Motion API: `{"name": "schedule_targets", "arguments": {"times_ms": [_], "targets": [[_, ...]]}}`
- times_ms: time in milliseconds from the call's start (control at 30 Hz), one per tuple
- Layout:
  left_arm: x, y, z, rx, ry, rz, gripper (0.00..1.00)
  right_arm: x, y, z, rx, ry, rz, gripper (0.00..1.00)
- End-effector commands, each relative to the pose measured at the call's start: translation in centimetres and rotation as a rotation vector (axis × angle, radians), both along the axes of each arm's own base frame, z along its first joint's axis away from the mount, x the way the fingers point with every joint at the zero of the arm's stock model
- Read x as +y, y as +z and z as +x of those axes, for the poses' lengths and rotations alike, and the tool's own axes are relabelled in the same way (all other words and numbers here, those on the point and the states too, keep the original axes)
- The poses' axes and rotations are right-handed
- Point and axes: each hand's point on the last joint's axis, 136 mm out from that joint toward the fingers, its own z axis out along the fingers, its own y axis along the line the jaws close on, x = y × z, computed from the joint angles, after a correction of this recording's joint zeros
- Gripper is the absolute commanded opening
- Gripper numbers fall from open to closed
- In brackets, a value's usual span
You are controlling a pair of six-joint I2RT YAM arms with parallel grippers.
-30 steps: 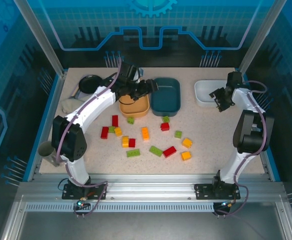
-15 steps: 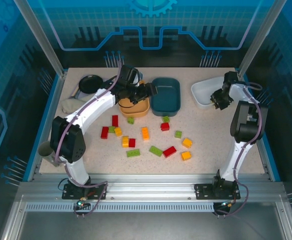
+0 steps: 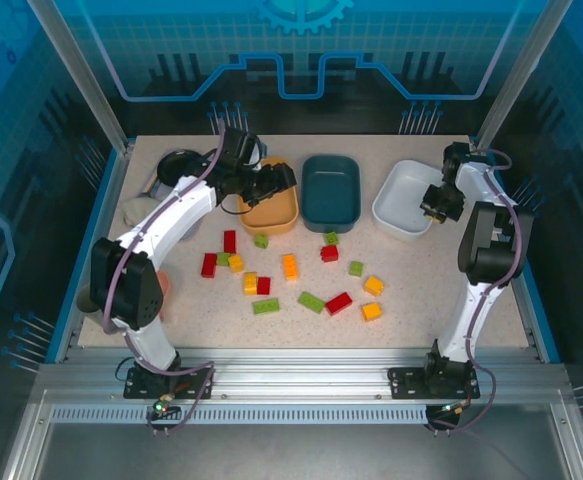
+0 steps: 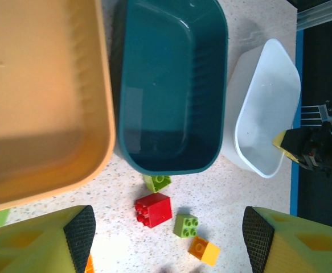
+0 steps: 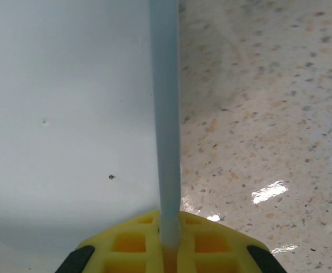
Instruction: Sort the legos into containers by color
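**Table** (image 3: 421, 290): speckled beige top with a blue border.

**Orange-yellow bin** (image 3: 271, 212): upper centre of the overhead view, the leftmost of the three bins. It takes up the upper left of the left wrist view.

**Dark teal bin** (image 3: 331, 192): just beside the orange-yellow bin, on its right in the frame and parallel to it.

**White bin** (image 3: 399, 200): upper right of the overhead view, near the dark teal bin but apart from it and turned at an angle to it. Whether one side is raised off the table cannot be told from these views.

**Legos** (image 3: 290, 266): red, light green and yellow-orange bricks lying loose on the table. They spread across the middle of the overhead view, below all three bins and outside them. A green brick (image 3: 260, 240) lies nearest the orange-yellow bin. A red brick (image 3: 329, 253) lies just below the dark teal bin.

**Left gripper** (image 3: 283, 180): over the right end of the orange-yellow bin, toward the dark teal bin. The jaws stand apart. In its wrist view, table and four bricks show between the fingers (image 4: 35, 244).

**Right gripper** (image 3: 433, 203): at the right-hand rim of the white bin. The jaws are clamped on that rim, which runs up the centre of its wrist view from between the yellow fingers (image 5: 211, 250).

**Black pan** (image 3: 171, 160) and **beige cloth** (image 3: 136, 210): upper left of the overhead view, well apart from the legos.
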Motion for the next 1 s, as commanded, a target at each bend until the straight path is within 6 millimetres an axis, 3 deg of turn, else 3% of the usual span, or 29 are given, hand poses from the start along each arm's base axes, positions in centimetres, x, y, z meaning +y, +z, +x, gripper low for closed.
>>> {"name": "schedule_targets", "arguments": {"times_ms": [0,267,467,600,700,833,967], "targets": [[1.8,0.6,-1.4,-0.007,0.006,0.037,0.72,3.7,0.6,0.2,0.009,0.308,0.010,0.02],[3.0,0.1,-3.4,0.009,0.009,0.055,0.72,7.0,1.0,4.0,-0.039,0.512,0.037,0.03],[3.8,-0.5,-4.8,0.022,0.017,0.080,0.72,9.7,0.9,5.3,-0.031,0.582,0.064,0.08],[3.9,-0.4,-5.2,0.023,0.016,0.076,0.73,9.4,1.1,5.2,-0.031,0.489,0.058,0.33],[3.6,-0.2,-5.4,0.018,0.005,0.064,0.73,8.2,3.1,4.9,-0.080,0.399,0.028,0.47],[2.3,-0.1,-6.1,0.015,-0.042,0.038,0.73,6.7,7.3,2.6,-0.161,0.207,-0.051,0.57],[0.2,-0.6,-8.1,0.018,-0.113,0.015,0.73,9.3,8.5,-4.0,-0.173,0.109,-0.046,0.68]]}}
